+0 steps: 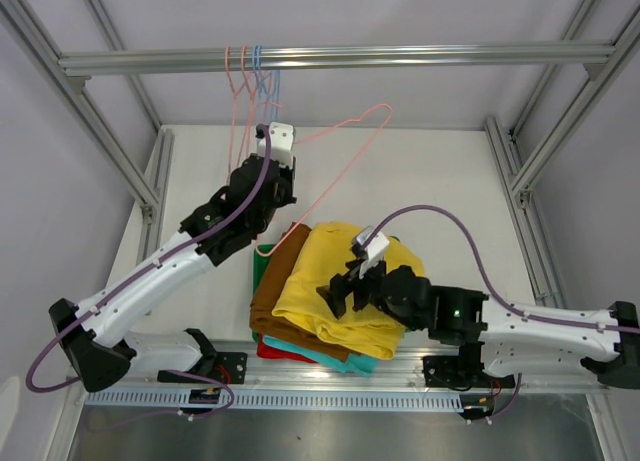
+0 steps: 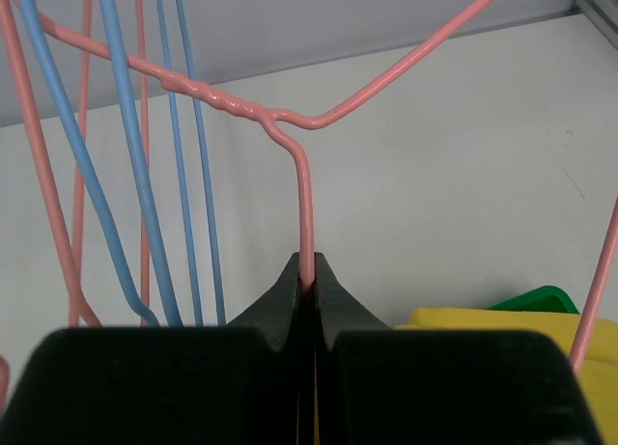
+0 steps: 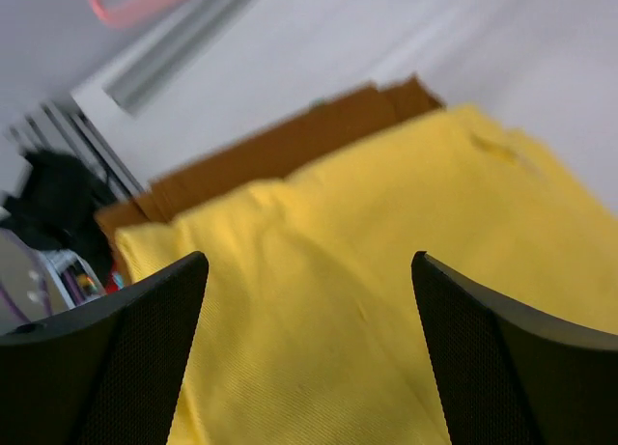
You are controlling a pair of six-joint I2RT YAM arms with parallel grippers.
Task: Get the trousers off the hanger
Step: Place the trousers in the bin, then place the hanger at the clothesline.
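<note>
My left gripper point(image 1: 265, 133) point(image 2: 307, 281) is shut on the wire of an empty pink hanger point(image 1: 335, 129) point(image 2: 307, 194) and holds it up under the top rail. The trousers lie in a pile at the table's front. The yellow pair point(image 1: 335, 281) point(image 3: 386, 213) is on top, with the brown point(image 1: 278, 281) point(image 3: 270, 151), red point(image 1: 273, 352) and teal point(image 1: 345, 361) pairs beneath it. The lilac pair is hidden. My right gripper point(image 1: 340, 299) point(image 3: 307, 271) is open and empty just above the yellow pair.
Several more pink and blue empty hangers point(image 1: 250, 76) point(image 2: 135, 175) hang on the aluminium rail point(image 1: 400, 56) at the back. A green tray point(image 1: 260, 266) point(image 2: 531, 298) lies under the pile. Frame posts stand at both sides.
</note>
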